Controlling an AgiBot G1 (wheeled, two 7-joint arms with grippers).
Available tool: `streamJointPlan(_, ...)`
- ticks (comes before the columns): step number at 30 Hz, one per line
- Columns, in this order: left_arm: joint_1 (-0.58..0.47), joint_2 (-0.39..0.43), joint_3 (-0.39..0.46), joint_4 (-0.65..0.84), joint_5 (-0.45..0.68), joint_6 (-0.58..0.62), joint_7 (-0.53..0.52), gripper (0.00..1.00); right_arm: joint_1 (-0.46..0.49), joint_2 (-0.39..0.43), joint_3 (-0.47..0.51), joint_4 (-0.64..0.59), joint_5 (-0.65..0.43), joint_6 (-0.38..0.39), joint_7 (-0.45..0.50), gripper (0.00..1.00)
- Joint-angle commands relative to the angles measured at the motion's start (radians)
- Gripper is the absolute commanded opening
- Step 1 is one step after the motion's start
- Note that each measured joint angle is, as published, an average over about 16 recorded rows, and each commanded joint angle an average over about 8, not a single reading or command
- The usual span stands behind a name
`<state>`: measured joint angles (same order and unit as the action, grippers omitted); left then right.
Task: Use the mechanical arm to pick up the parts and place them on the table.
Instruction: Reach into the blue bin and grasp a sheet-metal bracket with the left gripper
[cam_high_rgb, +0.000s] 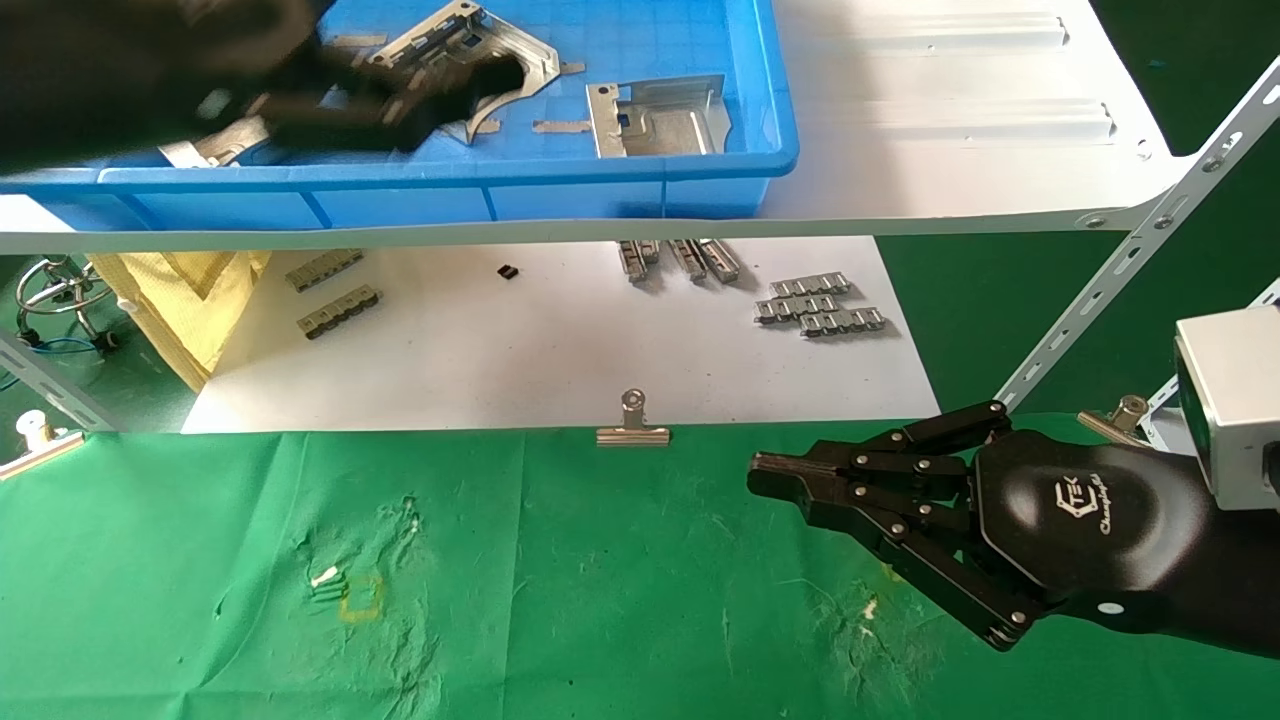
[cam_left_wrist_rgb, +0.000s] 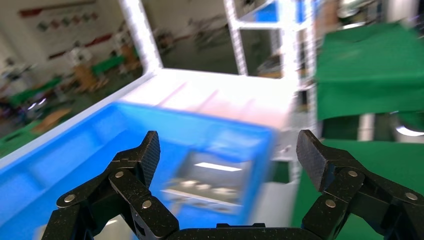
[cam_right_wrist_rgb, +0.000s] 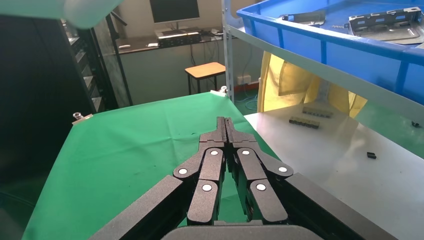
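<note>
My left gripper (cam_high_rgb: 450, 100) is blurred at the top left, over the blue bin (cam_high_rgb: 450, 185) on the white shelf. In the left wrist view it (cam_left_wrist_rgb: 230, 155) is open wide and empty, with a silver part (cam_left_wrist_rgb: 210, 182) in the bin beyond the fingers. Three silver stamped parts lie in the bin: one at the right (cam_high_rgb: 655, 118), one at the back (cam_high_rgb: 470, 40) and one at the left (cam_high_rgb: 215, 145), partly hidden by the arm. The green table (cam_high_rgb: 600, 600) is in front. My right gripper (cam_high_rgb: 765, 470) is shut and empty above the table's right side, also shown in its wrist view (cam_right_wrist_rgb: 225, 122).
The white shelf (cam_high_rgb: 950, 100) and its slanted brace (cam_high_rgb: 1120, 280) overhang a white sheet (cam_high_rgb: 500, 350) with small grey ribbed strips (cam_high_rgb: 820, 305). A silver binder clip (cam_high_rgb: 632, 425) sits at the green cloth's far edge. Yellow cloth (cam_high_rgb: 190, 300) hangs at the left.
</note>
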<state>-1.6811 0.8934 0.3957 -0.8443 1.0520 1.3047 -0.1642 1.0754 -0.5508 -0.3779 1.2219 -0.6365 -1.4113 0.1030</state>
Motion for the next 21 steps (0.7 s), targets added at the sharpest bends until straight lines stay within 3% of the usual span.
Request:
streamJointPlan(1,-0.088,0.049,0.033,0.096,0.068,-0.02,0.007,1.0,0.0,0.0,0.0,0.0,0.0,0.0,0.0,0.0)
streamJointPlan(10,-0.292,0.244,0.13,0.523,0.263,-0.223,0.097,0.96,0.0,0.0,0.0,0.0,0.0,0.0,0.0,0.0)
streamJointPlan(12,-0.314,0.271,0.14,0.582,0.286,-0.281,0.113,0.81,0.0,0.0,0.0,0.0,0.0,0.0,0.0,0.0)
streamJointPlan(18,-0.351,0.322,0.152,0.701,0.318,-0.402,0.145,0.11,0.0,0.0,0.0,0.0,0.0,0.0,0.0,0.0)
streamJointPlan(21,-0.363,0.335,0.158,0.743,0.328,-0.422,0.145,0.0,0.0,0.0,0.0,0.0,0.0,0.0,0.0,0.0)
